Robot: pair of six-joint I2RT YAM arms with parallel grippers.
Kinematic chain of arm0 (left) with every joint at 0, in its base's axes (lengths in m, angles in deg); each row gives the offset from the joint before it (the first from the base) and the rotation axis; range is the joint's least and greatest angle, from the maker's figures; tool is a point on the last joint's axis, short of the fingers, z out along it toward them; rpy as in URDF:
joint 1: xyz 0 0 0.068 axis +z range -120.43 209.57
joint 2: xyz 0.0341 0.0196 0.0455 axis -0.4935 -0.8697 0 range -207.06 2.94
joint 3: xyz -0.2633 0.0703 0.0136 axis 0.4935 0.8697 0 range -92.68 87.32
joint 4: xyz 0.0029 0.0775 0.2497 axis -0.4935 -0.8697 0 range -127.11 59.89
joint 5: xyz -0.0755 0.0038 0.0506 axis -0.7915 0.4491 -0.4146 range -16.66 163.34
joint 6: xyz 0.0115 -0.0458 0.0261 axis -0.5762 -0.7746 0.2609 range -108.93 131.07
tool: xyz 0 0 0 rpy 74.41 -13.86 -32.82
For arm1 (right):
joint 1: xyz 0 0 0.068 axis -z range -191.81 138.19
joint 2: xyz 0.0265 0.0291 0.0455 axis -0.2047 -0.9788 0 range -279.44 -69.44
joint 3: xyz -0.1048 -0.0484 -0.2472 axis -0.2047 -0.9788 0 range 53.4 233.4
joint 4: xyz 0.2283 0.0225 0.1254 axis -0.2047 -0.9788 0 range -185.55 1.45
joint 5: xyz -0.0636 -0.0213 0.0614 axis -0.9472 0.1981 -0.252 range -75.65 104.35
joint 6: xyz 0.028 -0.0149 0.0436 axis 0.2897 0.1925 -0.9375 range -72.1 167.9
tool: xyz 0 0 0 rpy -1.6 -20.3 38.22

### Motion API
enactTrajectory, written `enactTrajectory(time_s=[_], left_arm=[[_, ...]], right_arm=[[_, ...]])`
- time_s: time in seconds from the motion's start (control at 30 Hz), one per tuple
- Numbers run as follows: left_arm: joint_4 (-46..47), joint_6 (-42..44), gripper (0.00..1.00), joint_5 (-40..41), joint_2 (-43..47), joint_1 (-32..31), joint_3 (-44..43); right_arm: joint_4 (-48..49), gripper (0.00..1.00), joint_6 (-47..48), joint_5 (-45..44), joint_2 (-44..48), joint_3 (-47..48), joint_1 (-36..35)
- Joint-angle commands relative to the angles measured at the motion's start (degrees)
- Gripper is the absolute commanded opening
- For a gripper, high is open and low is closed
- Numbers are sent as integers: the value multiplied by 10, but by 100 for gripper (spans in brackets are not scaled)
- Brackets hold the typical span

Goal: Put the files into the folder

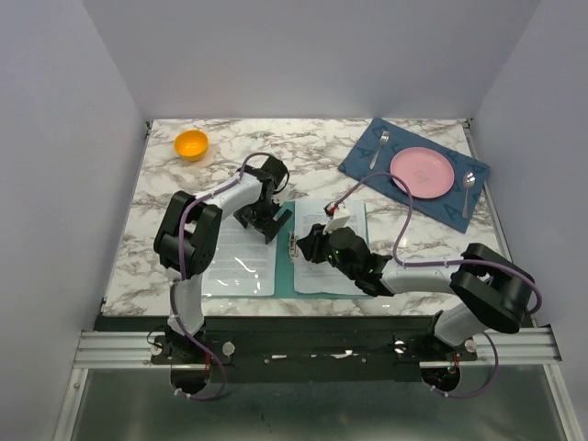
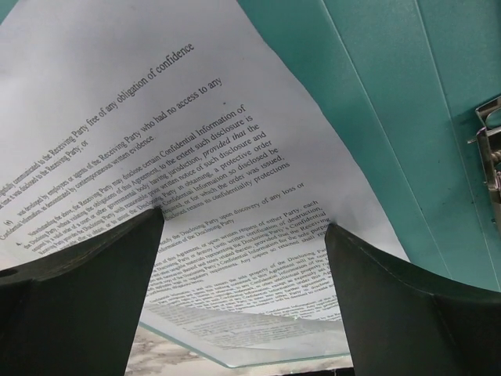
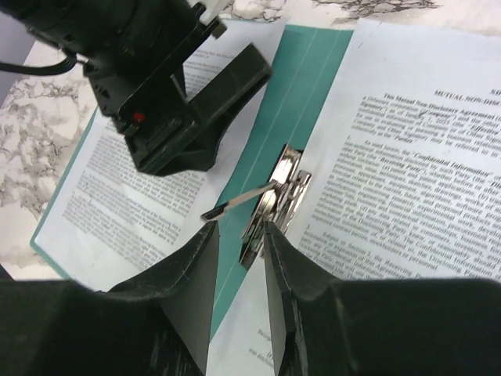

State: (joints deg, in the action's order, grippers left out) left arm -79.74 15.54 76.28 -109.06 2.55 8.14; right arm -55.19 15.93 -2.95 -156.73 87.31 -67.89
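The teal folder (image 1: 286,276) lies open in the middle of the table. One printed file (image 1: 234,262) lies on its left half and another (image 1: 354,220) on its right half. My left gripper (image 1: 266,223) is open, jaws wide apart, just above the top of the left file (image 2: 180,133); it holds nothing (image 2: 244,221). My right gripper (image 1: 299,246) hovers at the folder's spine, jaws a narrow gap apart (image 3: 239,227), just right of the metal clip (image 3: 275,196). The clip's lever is raised. The teal inside (image 3: 262,133) shows between the sheets.
An orange bowl (image 1: 191,144) stands at the back left. A dark blue placemat (image 1: 366,158) at the back right carries a pink plate (image 1: 422,171), a fork (image 1: 380,147) and a spoon (image 1: 469,188). The left arm's wrist (image 3: 156,86) is to the left of the right gripper.
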Motion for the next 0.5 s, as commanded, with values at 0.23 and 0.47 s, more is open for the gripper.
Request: enactTrajectory(time_s=[0.23, 0.47], left_arm=[[14, 32, 99, 51, -15, -1, -82], [-20, 0, 99, 8, 65, -2, -135]], right_arm=[[18, 36, -16, -45, 12, -15, -4], [44, 35, 1, -68, 17, -11, -3]])
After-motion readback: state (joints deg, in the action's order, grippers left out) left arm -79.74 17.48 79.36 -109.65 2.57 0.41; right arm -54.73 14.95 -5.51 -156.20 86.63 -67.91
